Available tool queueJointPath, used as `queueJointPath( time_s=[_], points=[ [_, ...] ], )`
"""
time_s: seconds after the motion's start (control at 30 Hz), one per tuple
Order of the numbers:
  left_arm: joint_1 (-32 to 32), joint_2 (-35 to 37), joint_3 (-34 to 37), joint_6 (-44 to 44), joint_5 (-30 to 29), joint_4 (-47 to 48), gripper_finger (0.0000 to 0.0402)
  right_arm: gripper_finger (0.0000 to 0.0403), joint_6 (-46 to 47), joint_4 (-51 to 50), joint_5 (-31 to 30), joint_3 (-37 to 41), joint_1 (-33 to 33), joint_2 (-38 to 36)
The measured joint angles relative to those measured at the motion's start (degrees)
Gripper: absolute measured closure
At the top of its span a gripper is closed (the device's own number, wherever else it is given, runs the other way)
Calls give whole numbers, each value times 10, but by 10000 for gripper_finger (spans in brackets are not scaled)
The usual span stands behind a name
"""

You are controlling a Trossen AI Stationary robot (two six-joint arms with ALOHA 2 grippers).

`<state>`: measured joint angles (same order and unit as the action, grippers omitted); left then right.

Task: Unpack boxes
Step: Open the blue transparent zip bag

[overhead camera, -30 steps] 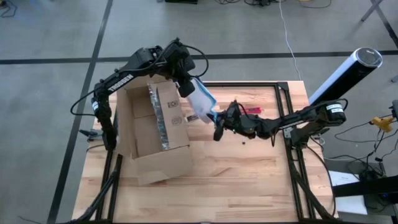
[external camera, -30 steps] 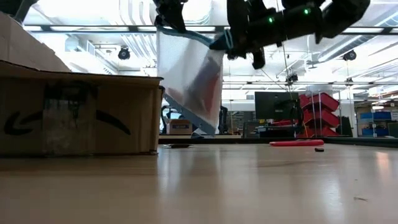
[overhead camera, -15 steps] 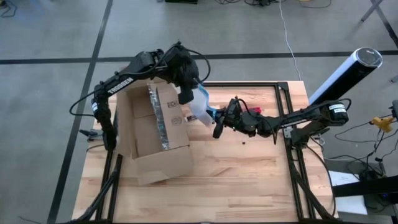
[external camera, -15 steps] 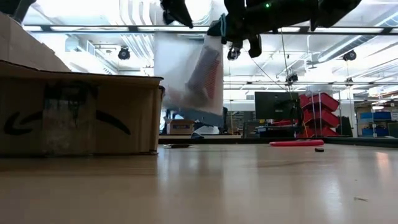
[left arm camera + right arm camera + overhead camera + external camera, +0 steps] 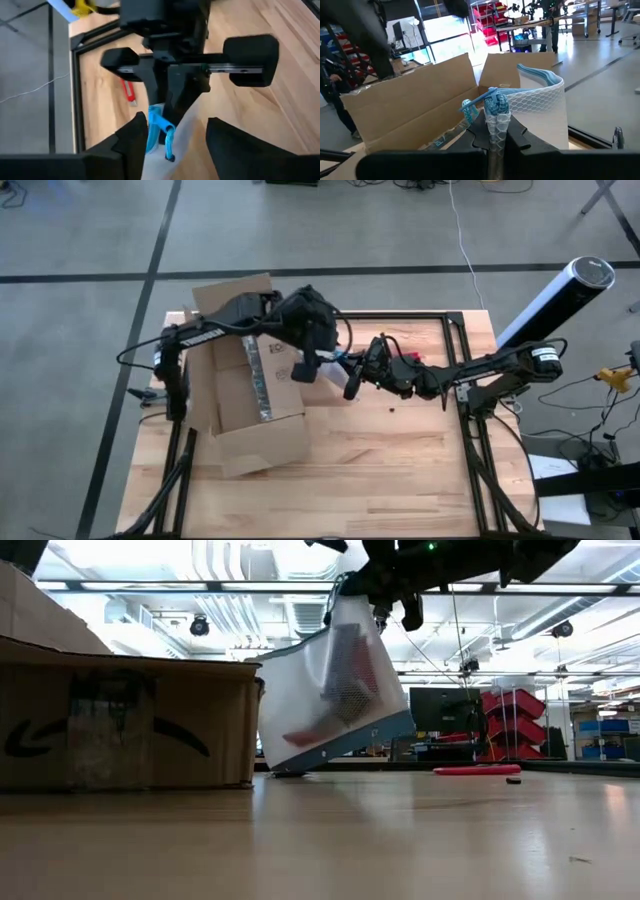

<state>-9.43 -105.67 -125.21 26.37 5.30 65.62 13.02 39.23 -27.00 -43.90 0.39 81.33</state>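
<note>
The brown cardboard box [image 5: 250, 395] lies open on the table's left half, flaps spread; the low view shows its side [image 5: 120, 720]. A clear mesh pouch [image 5: 335, 690] with a blue edge hangs to the box's right. My right gripper [image 5: 352, 373] is shut on the pouch's top. My left gripper [image 5: 182, 145] is open just above the pouch, its fingers on either side of the blue top edge. In the high view the left arm hides most of the pouch. My right gripper pinches the pouch's bunched blue top edge [image 5: 492, 107] between its two fingers. The fingers come level from the table's right side. The pouch hangs below them, tilted, its lower corner [image 5: 288, 768] down near the table beside the box; whether it rests there I cannot tell.
A small red tool [image 5: 405, 358] lies on the table behind the right gripper, with a small dark bit [image 5: 392, 407] nearer the front. The box's far flap [image 5: 230, 292] stands up at the back left. Bare wood [image 5: 400, 470] spreads over the table's near right part.
My left gripper has moved from the box's far right corner toward the near edge and the right gripper. The pouch hung level between both grippers; now its left top corner has dropped and it hangs tilted from the right gripper.
</note>
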Motion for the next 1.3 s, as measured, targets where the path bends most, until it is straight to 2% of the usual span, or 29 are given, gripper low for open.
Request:
queueJointPath(
  time_s=[0.13,0.2,0.4,0.53,0.77,1.03,1.3],
  points=[
    [4,-19,0,-29,-7,-1,205,403,0,-1,0,0,0,-3],
    [4,-26,1,-53,-31,-1,204,403,0,-1,0,0,1,-3],
    [3,-36,1,-82,-49,-4,222,403,6,-1,1,0,1,-3],
    [4,-46,1,-104,-76,-4,244,403,6,0,3,0,1,-3],
    [4,-53,1,-111,-83,-4,286,403,6,-2,4,0,1,-6],
    [4,-52,1,-108,-119,-4,390,403,5,-11,-2,0,0,-9],
    [4,-52,1,-89,-119,0,400,403,4,-50,4,0,0,-34]
  ],
)
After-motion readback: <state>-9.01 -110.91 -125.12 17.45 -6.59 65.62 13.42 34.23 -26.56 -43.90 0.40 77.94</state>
